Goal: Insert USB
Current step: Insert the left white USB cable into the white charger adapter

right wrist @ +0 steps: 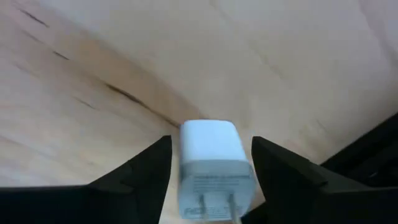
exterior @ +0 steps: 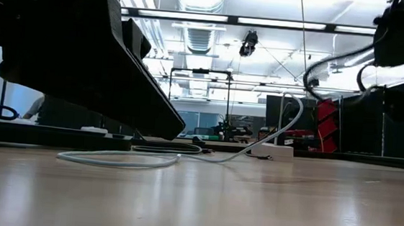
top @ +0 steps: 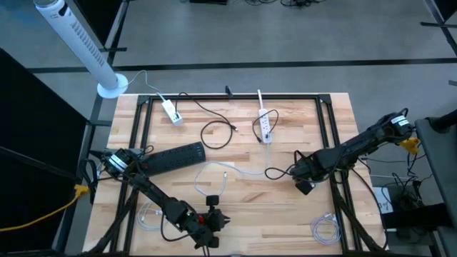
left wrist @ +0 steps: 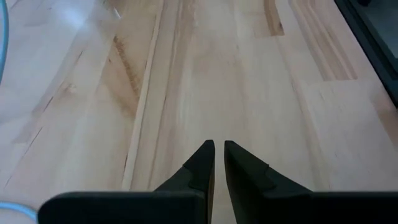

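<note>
While the white charger block (right wrist: 211, 163) sits between the right gripper (right wrist: 211, 171) jaws, the step looks like grabbing it | jaws only part open, closed on it, I think | next: carry it | left gripper (left wrist: 219, 163) jaws almost shut, holding nothing, over bare table (left wrist: 249, 74).
</note>
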Controlling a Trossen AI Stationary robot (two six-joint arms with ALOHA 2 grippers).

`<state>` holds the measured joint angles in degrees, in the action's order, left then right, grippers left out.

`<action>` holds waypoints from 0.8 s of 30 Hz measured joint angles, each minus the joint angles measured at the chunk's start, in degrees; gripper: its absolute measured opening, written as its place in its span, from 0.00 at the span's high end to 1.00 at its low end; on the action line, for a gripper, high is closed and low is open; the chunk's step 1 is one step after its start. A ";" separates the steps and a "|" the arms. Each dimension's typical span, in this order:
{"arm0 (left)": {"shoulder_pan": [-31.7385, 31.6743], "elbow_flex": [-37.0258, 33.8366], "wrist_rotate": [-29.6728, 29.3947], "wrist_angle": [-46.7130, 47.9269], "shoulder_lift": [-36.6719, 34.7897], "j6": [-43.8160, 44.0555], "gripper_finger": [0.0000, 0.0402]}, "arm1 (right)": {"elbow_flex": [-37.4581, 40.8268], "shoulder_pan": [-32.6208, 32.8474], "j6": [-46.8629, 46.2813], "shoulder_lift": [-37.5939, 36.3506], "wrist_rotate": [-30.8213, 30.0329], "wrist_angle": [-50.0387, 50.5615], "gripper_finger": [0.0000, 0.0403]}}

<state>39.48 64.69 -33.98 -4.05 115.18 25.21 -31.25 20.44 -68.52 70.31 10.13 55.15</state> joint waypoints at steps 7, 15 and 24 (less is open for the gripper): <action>-0.11 0.00 -0.04 -0.40 0.00 1.05 0.94 | 1.18 3.95 -5.56 -1.96 -1.96 -0.30 0.44; -0.13 0.02 -0.08 -0.61 0.00 1.32 0.94 | 4.35 4.46 -9.48 -2.20 -2.69 -3.69 0.47; -0.13 0.04 -0.05 -0.60 -0.14 1.71 0.94 | 4.54 5.66 -9.50 -2.41 -3.76 -4.85 0.65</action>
<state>39.35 64.73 -34.02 -4.65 115.04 26.91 -26.71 26.10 -78.02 67.91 6.37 50.30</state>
